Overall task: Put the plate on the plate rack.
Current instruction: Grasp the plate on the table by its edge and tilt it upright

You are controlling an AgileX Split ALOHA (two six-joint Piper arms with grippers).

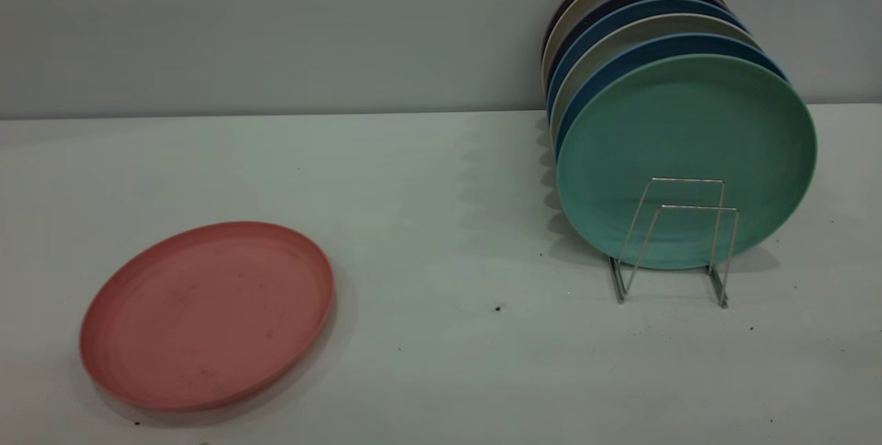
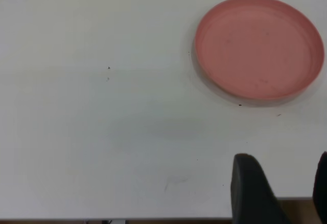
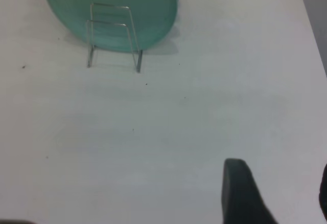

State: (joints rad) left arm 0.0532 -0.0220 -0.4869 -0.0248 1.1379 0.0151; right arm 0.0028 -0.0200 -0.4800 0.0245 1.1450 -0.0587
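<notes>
Exterior view: the plate (image 1: 207, 314) lies flat on the white table (image 1: 427, 224), at the left, well apart from the plate rack (image 1: 672, 242) at the right. The rack holds a row of upright plates; the mint-green plate (image 1: 685, 156) stands foremost and hides most of the blue plates (image 1: 623, 25) behind it. Two wire loops in front stand free. Neither arm is visible.

Left wrist view: the plate lies untouched; the left gripper (image 2: 278, 193) hangs apart from it, fingers spread, holding nothing, partly cut off by the frame edge.

Right wrist view: the right gripper (image 3: 276, 193), fingers likewise parted and cut off, is clear of the rack, whose plates are cropped.
</notes>
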